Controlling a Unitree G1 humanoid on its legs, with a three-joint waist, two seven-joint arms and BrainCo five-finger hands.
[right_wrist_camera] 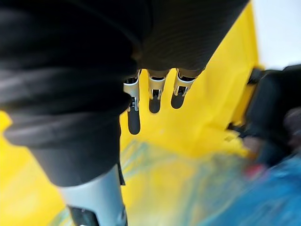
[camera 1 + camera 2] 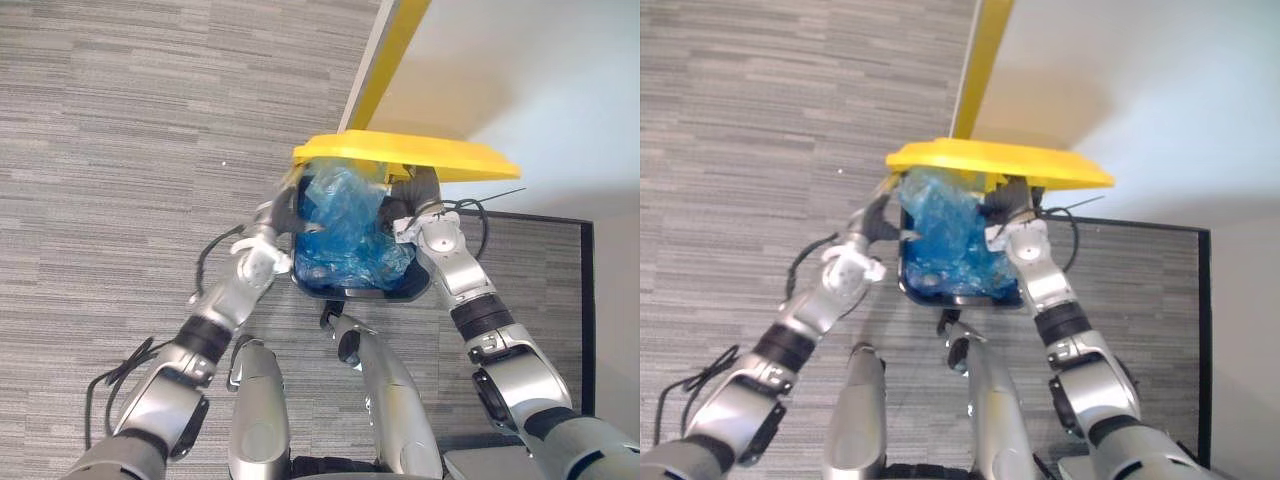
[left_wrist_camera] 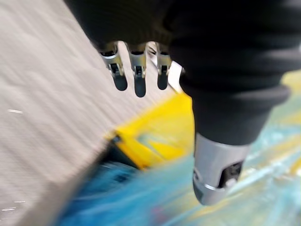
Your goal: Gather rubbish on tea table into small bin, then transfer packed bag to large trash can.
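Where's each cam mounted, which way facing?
Left eye view: head, looking down at blue bag in black bin with yellow lid; both arms, left hand, right hand.
Right eye view: same, from slightly beside.
Left wrist view: on left wrist, along its fingers toward lid and bag.
Right wrist view: on right wrist, along its fingers toward lid.
Shared: all four show lid and bag.
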